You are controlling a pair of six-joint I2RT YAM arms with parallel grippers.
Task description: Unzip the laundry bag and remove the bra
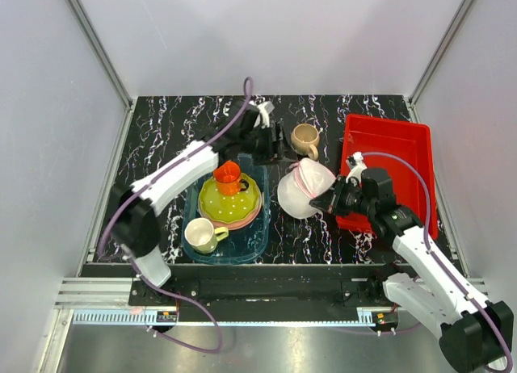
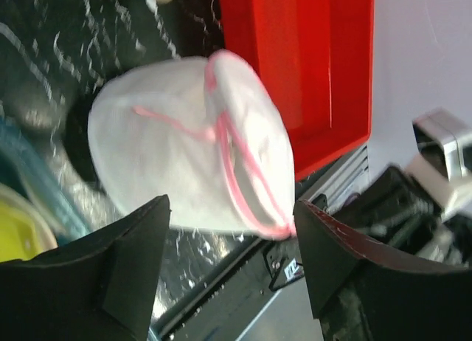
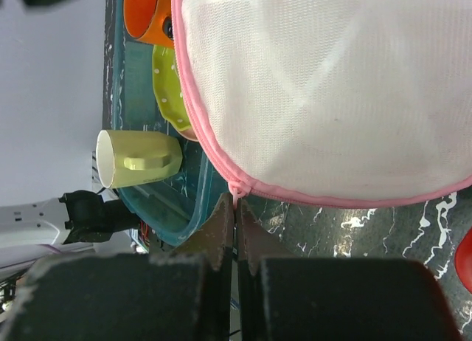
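Observation:
The laundry bag [image 1: 305, 187] is a white mesh dome with pink zip edging, lying on the black marbled table between the teal tray and the red tray. My right gripper [image 1: 325, 202] is at its right side. In the right wrist view the gripper [image 3: 236, 208] is shut on the pink zip pull [image 3: 235, 191] at the edge of the bag [image 3: 332, 97]. My left gripper [image 1: 276, 144] hovers behind the bag, open and empty. In the left wrist view the bag [image 2: 177, 149] shows between its open fingers. The bra is hidden; I cannot make it out through the mesh.
A red tray [image 1: 400, 143] lies right of the bag. A teal tray [image 1: 250, 244] on the left holds a yellow-green plate [image 1: 229, 202], an orange cup [image 1: 229, 177] and a pale yellow mug [image 1: 202, 236]. A beige cup [image 1: 304, 139] stands behind the bag.

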